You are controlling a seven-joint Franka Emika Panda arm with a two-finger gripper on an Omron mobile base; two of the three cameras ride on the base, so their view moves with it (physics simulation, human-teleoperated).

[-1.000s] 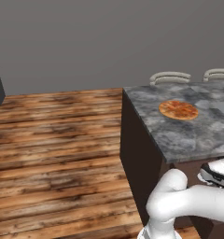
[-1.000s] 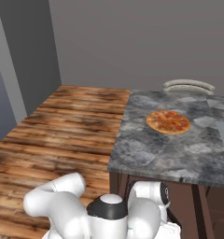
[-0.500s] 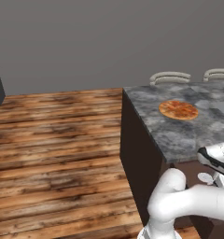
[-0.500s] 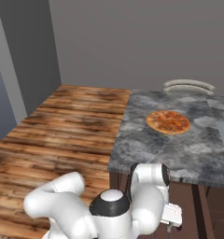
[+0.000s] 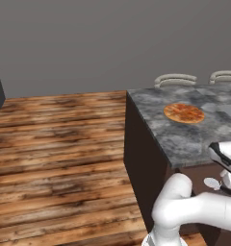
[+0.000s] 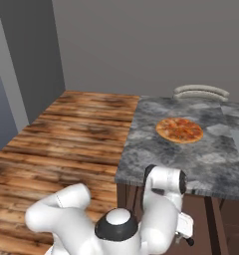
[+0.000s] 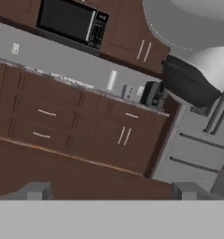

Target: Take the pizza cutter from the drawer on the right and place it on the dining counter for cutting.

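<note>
Since a second ago the arm's wrist has climbed: in the left base view the white forearm now rises higher against the dark cabinet face, and in the right base view the wrist joint stands up to the edge of the dining surface (image 6: 141, 159), where before it sat lower.

Pizza cutter (image 5: 218, 185): one, its silvery wheel showing at about 4 o'clock in the left base view, just below the slab edge and beside the robot's wrist (whether it lies in the drawer I cannot tell).

Pizza (image 5: 184, 113): one, flat on the grey marbled slab, unmoved, well apart from the cutter.

Chair backs (image 5: 175, 79): two beyond the far edge, at 2 o'clock in the left view.

Pincer (image 7: 111, 191): released, tips spread wide at the bottom of the hand view, nothing between them. Ahead of it: one microwave (image 7: 73, 21) and brown cabinets (image 7: 62, 126).
</note>
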